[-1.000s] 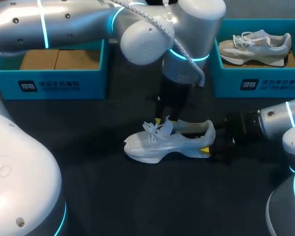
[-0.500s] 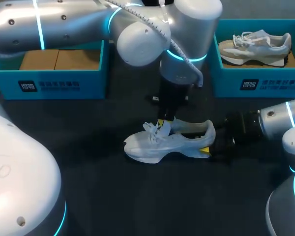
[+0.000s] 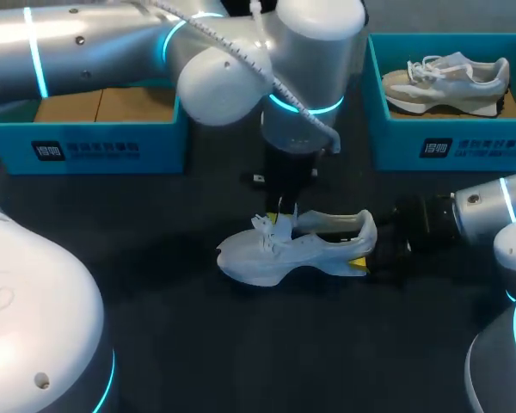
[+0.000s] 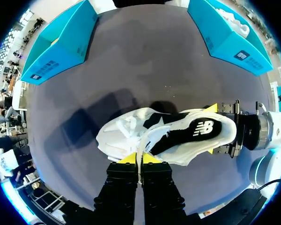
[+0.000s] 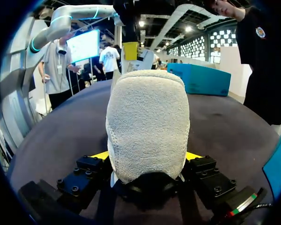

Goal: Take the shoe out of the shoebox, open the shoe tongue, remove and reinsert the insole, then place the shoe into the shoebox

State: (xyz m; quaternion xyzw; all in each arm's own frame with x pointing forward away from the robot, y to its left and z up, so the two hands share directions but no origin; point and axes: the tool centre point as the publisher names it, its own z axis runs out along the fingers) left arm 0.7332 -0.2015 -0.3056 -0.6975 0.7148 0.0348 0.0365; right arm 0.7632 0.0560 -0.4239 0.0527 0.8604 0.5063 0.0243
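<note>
A white shoe [image 3: 297, 249] stands upright on the dark table, toe toward my left side. My left gripper [image 3: 279, 213] comes down over its laces and is shut on the shoe tongue [image 4: 141, 149], a thin white strip pinched between the yellow tips. Beyond the tongue the dark insole [image 4: 187, 136] shows inside the shoe [image 4: 126, 136]. My right gripper [image 3: 370, 251] is shut on the heel [image 5: 147, 117], one finger on each side of it. In the left wrist view the right gripper [image 4: 210, 129] straddles the heel.
A blue shoebox [image 3: 95, 146] with a cardboard bottom stands at the back left. A second blue shoebox [image 3: 447, 146] at the back right holds a beige shoe [image 3: 447, 79]. Bare dark tabletop lies in front of the white shoe.
My left gripper has shut on the tongue, and the left arm has shifted a little to the left. The shoe and the right arm have stayed in place.
</note>
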